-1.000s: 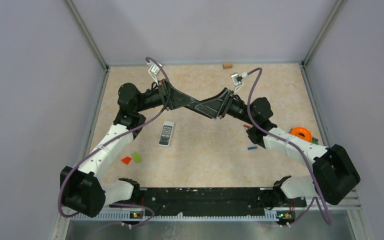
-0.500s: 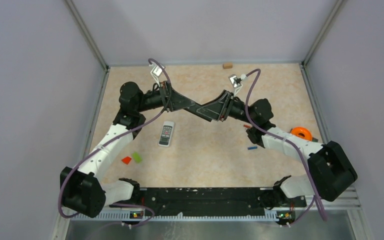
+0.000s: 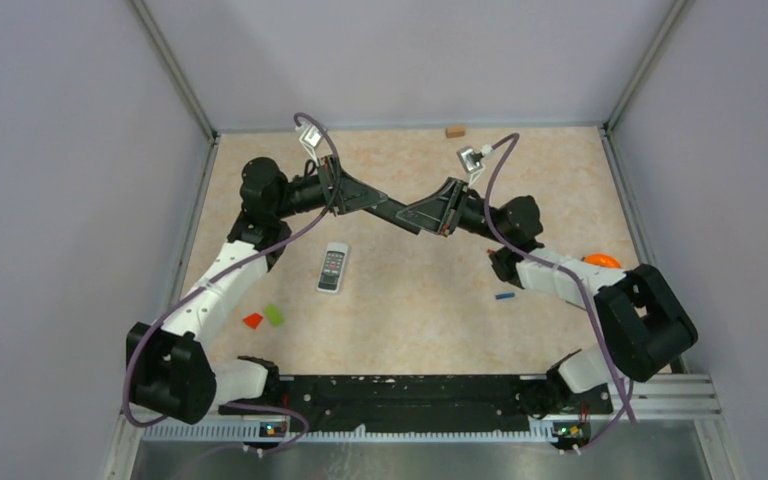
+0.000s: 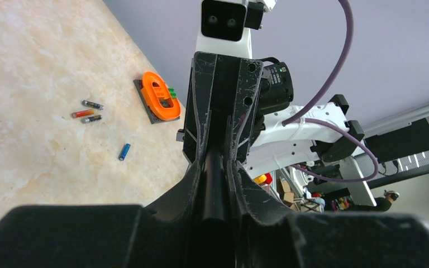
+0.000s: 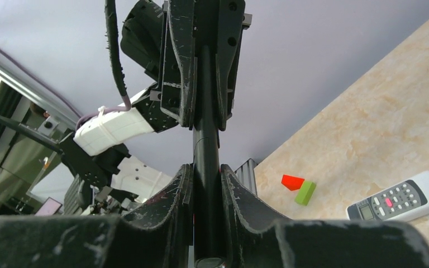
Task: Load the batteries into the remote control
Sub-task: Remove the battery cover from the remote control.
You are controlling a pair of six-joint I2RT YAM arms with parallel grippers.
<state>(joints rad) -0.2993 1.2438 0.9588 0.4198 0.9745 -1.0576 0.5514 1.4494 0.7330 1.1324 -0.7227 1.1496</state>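
Although the arms are busy, nothing shows that any battery has gone into the remote (image 3: 332,267) yet. It lies face up on the table (image 3: 410,330), buttons showing, well apart from both arms; its back is hidden, so I cannot tell whether the battery cover is on or off.

The batteries (image 4: 87,111) lie loose on the table: three red-and-dark ones in a small cluster, just beside an orange holder (image 4: 159,99), and the blue battery (image 4: 124,151) a little nearer the arms. None is held.

Both arms meet in the air above the middle of the table, tip to tip. The left gripper (image 4: 216,167) has its jaws pinched on a slim dark bar (image 5: 205,148). The right gripper (image 5: 206,176) has the same bar between its jaws, which sit snug against both sides. What the bar is, the pictures do not make clear.

By my reckoning the task is at an early stage: every battery has yet to be picked up, carried across to the remote and seated. A red block (image 3: 253,321) and a green block (image 3: 275,314) sit near the left arm, untouched.
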